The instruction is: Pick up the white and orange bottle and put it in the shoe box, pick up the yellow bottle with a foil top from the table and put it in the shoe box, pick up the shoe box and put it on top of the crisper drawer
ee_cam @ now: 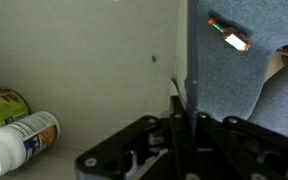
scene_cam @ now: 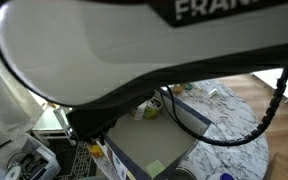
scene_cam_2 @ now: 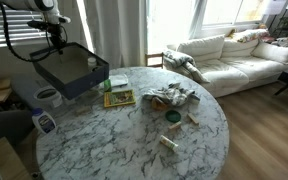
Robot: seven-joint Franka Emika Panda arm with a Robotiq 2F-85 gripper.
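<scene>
Far left in the wrist view, the white and orange plastic bottle [ee_cam: 19, 140] and the yellow foil-topped bottle [ee_cam: 4, 105] lie inside the big cardboard shoe box [ee_cam: 94, 60], light grey inside, grey-blue outside. Steps 1 & 2 look done. To their right, your tool [ee_cam: 184, 110] is clamped on the box wall. In an exterior view the box hangs tilted over the marble tabletop [scene_cam_2: 134, 140]. Still to do: set it on what looks like the whitish translucent crisper drawer [scene_cam_2: 48, 98], just below.

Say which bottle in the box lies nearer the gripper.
The white and orange bottle, lower in the wrist view; the yellow bottle lies beyond it in the shoe box.
</scene>
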